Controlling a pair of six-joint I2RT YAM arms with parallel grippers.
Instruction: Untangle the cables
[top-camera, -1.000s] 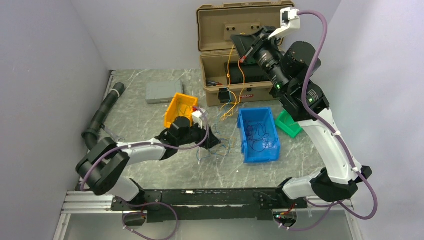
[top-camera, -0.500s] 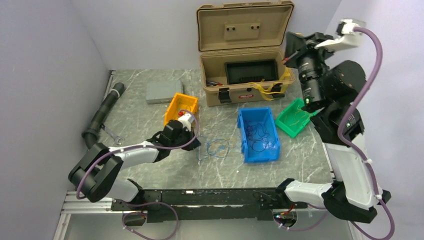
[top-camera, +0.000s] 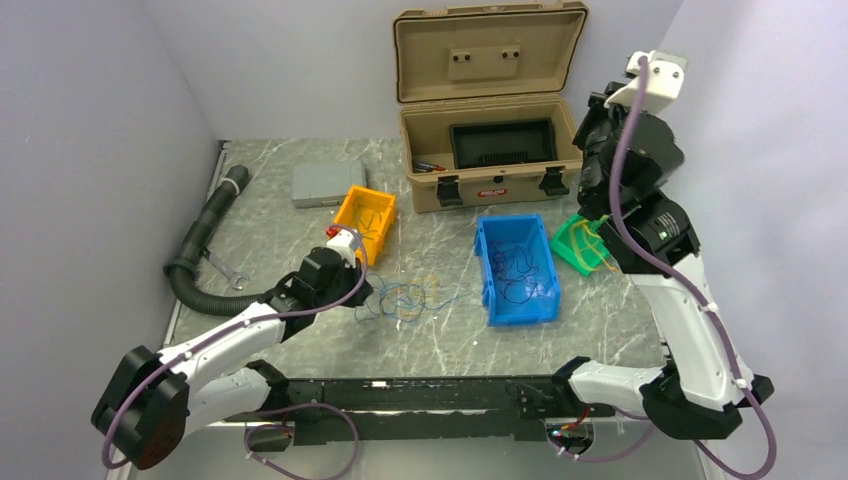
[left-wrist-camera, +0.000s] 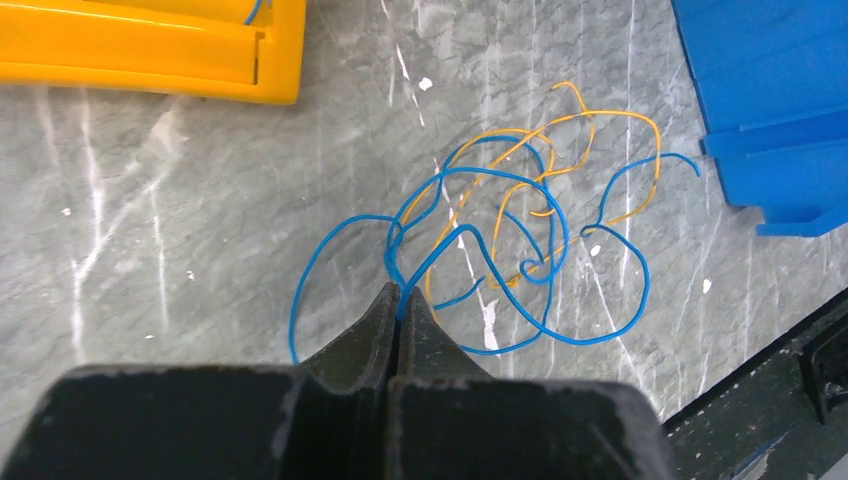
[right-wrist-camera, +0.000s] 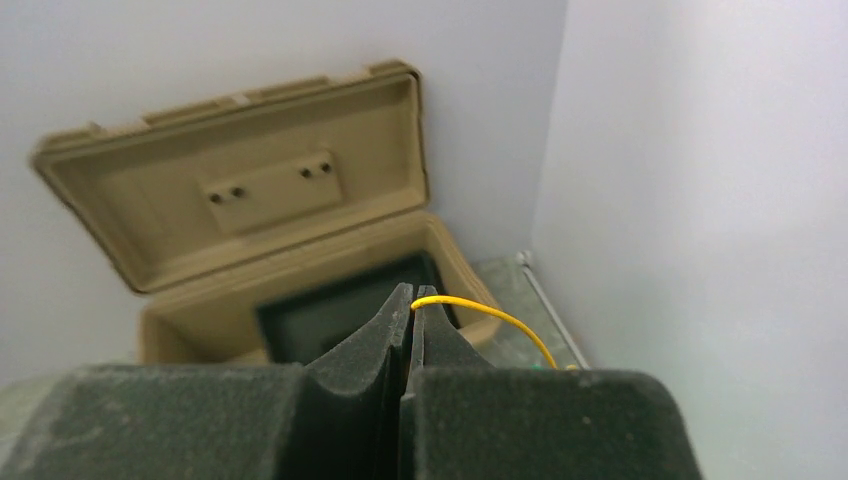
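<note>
left tool (left-wrist-camera: 400, 303) is closed, pinching a blue wire (left-wrist-camera: 394, 262) at the near edge of the cables (left-wrist-camera: 505, 245). the cables are a loose knot of blue and yellow loops lying flat on the desk (top-camera: 270, 220), between the orange bin (top-camera: 350, 215) and the blue bin (top-camera: 488, 270), touching neither. the left arm reaches in low from the left, with the tool a little above the desk.

right tool (right-wrist-camera: 410, 296) is closed too, gripping a yellow wire (right-wrist-camera: 480, 312) right at the tips. the wire arcs off to the right and drops out of the wrist view. the right arm stands tall with its tool up high, just right of the open tan case (top-camera: 480, 60). the green bin (top-camera: 565, 240) sits below it with yellow strands inside. we can't tell from the top view if those strands are the same wire.

the blue bin holds a few dark wires (top-camera: 515, 268). a black hose (top-camera: 200, 235) and a wrench (top-camera: 225, 270) lie at the left edge of the desk. a grey box (top-camera: 322, 183) sits behind the orange bin.
</note>
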